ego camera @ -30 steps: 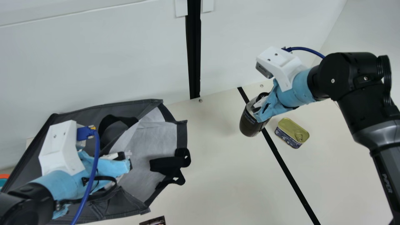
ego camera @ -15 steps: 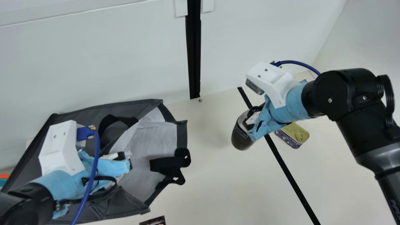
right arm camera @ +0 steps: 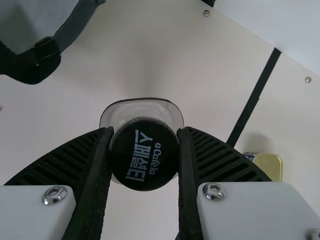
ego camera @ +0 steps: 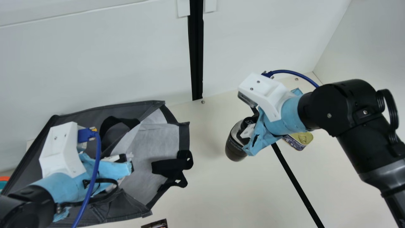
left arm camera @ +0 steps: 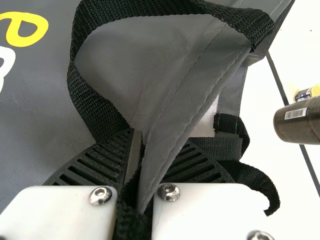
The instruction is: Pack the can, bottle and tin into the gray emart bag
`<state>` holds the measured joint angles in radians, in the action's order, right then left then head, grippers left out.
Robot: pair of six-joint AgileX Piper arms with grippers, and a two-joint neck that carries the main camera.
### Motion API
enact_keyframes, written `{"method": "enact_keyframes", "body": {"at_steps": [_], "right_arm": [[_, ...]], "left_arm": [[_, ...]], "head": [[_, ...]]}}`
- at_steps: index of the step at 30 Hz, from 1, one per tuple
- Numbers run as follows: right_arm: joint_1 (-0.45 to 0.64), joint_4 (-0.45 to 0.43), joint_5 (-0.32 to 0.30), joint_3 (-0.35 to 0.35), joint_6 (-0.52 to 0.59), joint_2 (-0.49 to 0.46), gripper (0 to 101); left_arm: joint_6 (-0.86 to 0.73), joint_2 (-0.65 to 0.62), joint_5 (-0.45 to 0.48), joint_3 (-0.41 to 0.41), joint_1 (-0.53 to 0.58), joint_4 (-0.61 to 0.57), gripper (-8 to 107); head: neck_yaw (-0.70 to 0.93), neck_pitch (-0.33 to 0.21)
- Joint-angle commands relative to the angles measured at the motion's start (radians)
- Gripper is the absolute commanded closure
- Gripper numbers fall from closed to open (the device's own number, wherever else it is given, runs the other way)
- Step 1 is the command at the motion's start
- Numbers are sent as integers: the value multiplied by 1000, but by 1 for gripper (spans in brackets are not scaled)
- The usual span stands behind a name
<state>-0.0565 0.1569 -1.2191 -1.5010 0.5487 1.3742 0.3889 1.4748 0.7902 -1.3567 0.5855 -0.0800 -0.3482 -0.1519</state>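
The gray bag (ego camera: 85,110) lies at the main view's left with its pale lining toward the middle. At its edge is my left gripper (ego camera: 126,163); in the left wrist view my left gripper (left arm camera: 137,150) is shut on the gray bag's rim (left arm camera: 192,100). My right gripper (ego camera: 248,134) holds the dark bottle (ego camera: 235,147) right of the bag; in the right wrist view my right gripper (right arm camera: 145,150) is shut on the bottle's black cap (right arm camera: 144,155). The gold-lidded tin (ego camera: 302,138) lies on the table, partly behind the right arm.
Black straps (ego camera: 171,166) stick out from the bag's right side toward the bottle. A dark printed item (ego camera: 155,224) is at the bottom edge, and an orange and teal thing (ego camera: 4,180) at the left edge. A white wall (ego camera: 95,63) stands behind.
The right arm has moved left and toward the bottom of the main view, carrying the bottle nearer the bag and partly covering the tin. My left arm and the bag have kept still.
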Motion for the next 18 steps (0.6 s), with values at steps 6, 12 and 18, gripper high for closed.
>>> {"method": "enact_keyframes", "body": {"at_steps": [6, 12, 18], "right_arm": [[-37, 9, -1, 23, 6, -19, 101], [-69, 21, -1, 36, 8, -35, 101], [-87, 30, -1, 43, 14, -46, 101]], "left_arm": [[0, 0, 0, 0, 0, 0, 89], [0, 0, 0, 0, 0, 0, 89], [0, 0, 0, 0, 0, 0, 89]], "head": [[-1, -23], [-1, -23], [-1, -23]]}}
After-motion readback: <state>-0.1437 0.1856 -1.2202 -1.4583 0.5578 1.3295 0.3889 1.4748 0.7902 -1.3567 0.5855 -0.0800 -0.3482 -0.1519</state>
